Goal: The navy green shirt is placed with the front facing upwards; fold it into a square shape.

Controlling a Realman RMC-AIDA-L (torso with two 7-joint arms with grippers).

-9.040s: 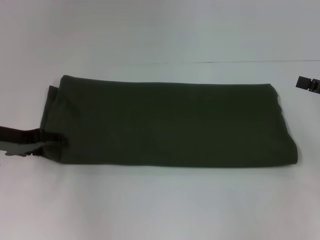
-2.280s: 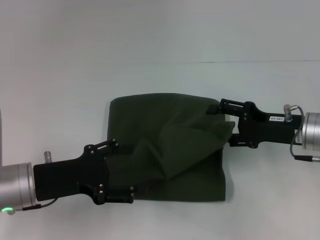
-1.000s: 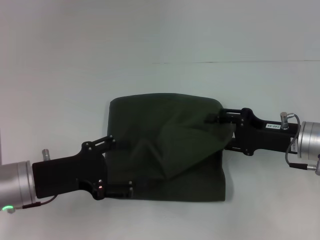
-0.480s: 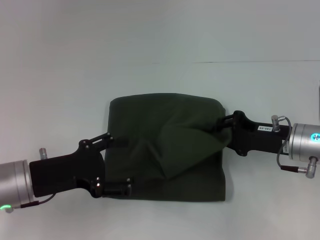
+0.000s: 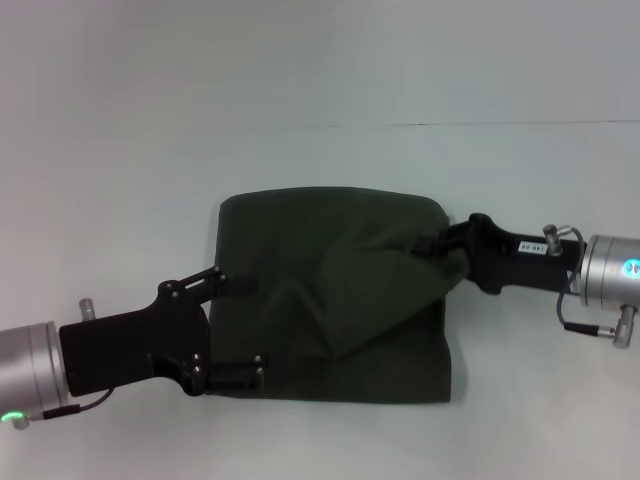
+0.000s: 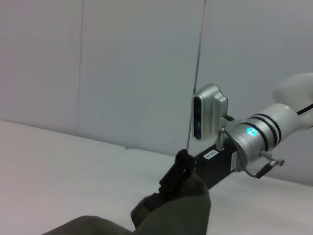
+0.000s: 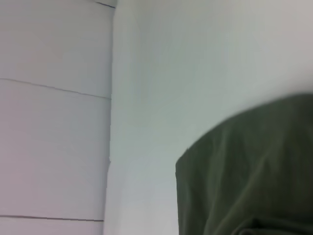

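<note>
The navy green shirt point(image 5: 340, 300) is seen folded to a rough square on the white table point(image 5: 320, 80), its plain side up; a rumpled upper layer is pinched at the right edge by the right gripper point(image 5: 432, 243); the left gripper point(image 5: 240, 330) is spread wide at the left edge, its fingers point(image 5: 235, 378) straddling the cloth.

Navy green shirt point(image 5: 340, 300): chest lettering and collar label not visible, only plain green cloth. Right gripper point(image 5: 432, 242) fingertips buried in a raised fold at the shirt's right edge; grip unreadable. Left gripper point(image 5: 240, 330) at the shirt's left edge. Both arms cut by frame edges.
</note>
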